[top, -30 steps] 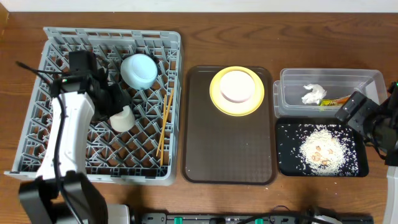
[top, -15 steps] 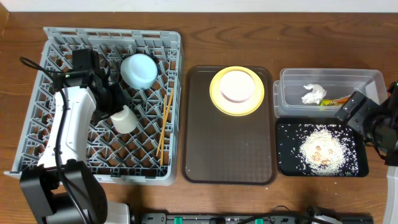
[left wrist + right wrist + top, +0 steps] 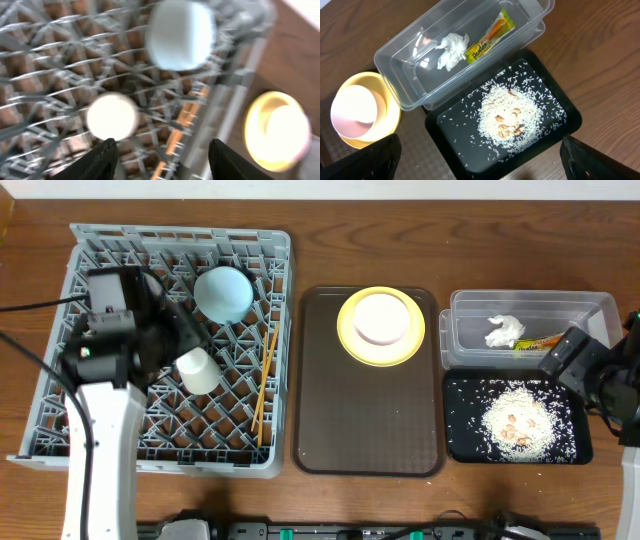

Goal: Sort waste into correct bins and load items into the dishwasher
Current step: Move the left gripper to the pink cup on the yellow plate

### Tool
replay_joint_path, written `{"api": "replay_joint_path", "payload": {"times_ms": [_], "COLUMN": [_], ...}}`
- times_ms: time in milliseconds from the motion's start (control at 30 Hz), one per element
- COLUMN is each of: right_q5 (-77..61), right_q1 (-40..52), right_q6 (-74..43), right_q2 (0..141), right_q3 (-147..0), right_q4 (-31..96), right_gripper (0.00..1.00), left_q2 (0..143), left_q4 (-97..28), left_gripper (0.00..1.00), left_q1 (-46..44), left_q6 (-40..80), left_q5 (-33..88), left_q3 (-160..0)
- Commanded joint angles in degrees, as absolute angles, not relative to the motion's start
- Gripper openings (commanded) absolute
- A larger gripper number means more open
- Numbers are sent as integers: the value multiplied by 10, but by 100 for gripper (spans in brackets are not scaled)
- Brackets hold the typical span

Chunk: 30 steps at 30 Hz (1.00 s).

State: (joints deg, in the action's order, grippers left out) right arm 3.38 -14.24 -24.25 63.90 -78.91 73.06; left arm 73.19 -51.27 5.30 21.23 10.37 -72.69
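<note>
From overhead, the large square grey plastic dish rack (image 3: 180, 232) already holds the light blue bowl (image 3: 223, 292), the small white cup (image 3: 198, 370) resting among the pegs, and the two thin wooden chopsticks (image 3: 265, 380). The left gripper (image 3: 188, 342) hangs just beside the cup. The crumpled white paper napkin (image 3: 504, 331) and green-and-orange snack wrapper (image 3: 535, 342) lie in the clear rectangular plastic container (image 3: 580, 305), and the white rice-like scraps (image 3: 518, 423) in the shallow black rectangular tray (image 3: 460, 442), so sorting looks finished. Only the round yellow plate (image 3: 381, 327) and the pale pink cup on it, on the dark brown serving tray (image 3: 360, 420), seem left to load. The blurred left wrist view shows its fingers (image 3: 106, 159) parted and empty, the cup beyond them. In the right wrist view the right gripper (image 3: 480, 157) is spread wide, holding nothing, over the black tray. Only the pink cup appears to block the plate.
</note>
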Motion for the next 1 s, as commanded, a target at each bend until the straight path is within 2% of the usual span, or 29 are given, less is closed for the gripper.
{"api": "replay_joint_path", "payload": {"times_ms": [0,267,533,967], "right_q5": [34,34,34,34], "right_q1": [-142,-142,-142,-142], "right_q6": [-235,-235,-235,-235], "right_q2": [637,637,637,637], "right_q3": [-791,-791,-791,-791], "right_q4": [731,731,731,731], "right_gripper": [99,99,99,99], "left_q2": [727,841,1057,1232], "left_q4": [-510,-590,-696,-492], "left_gripper": [61,66,70,63], "left_q1": [0,-144,-280,-413], "left_q6": [243,234,199,161], "left_q5": [131,143,98,93], "left_q3": [-745,-912,-1118,-1125]}}
